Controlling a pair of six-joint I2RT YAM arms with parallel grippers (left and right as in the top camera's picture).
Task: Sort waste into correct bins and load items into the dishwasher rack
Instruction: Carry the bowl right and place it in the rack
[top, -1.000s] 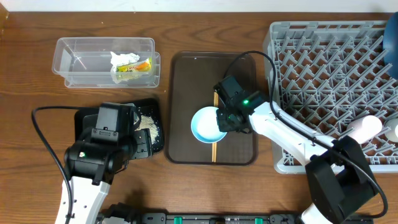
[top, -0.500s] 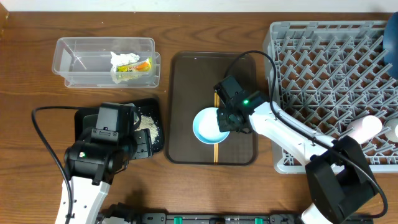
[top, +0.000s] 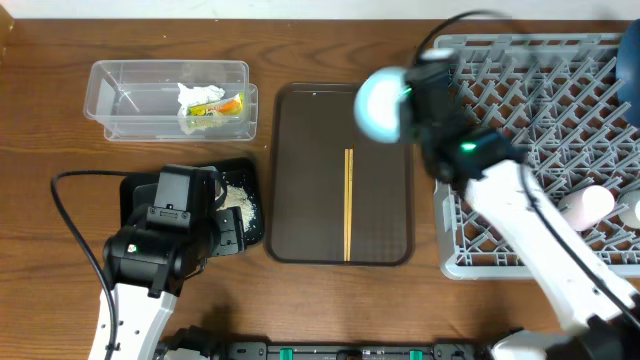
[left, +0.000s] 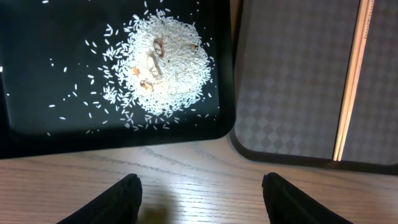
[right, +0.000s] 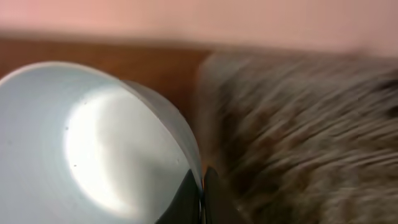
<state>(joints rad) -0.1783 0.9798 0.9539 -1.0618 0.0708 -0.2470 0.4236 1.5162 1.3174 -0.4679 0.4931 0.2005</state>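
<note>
- At the far left of the table (top: 40, 150): the clear tub (top: 120, 100) holds a crumpled white tissue (top: 195, 95) and a snack wrapper (top: 228, 106).
- Black tray (left: 37, 124): a heap of rice crumbs (left: 158, 68), with loose grains scattered round it.
- Brown serving tray (top: 300, 180): chopsticks (top: 348, 205) lie lengthwise.
- Right gripper (right: 200, 199): pinched on the rim of the light-blue bowl (top: 380, 105), which is in the air and blurred at the left edge of the rack (top: 540, 150).
- Rack: a white cup (top: 585, 205) sits among the pegs.
- Left gripper (left: 205, 199): spread wide and empty, over wood beside the black tray.

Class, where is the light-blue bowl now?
Overhead, the right gripper holds the bowl above the brown tray, at its far right corner, beside the rack.
</note>
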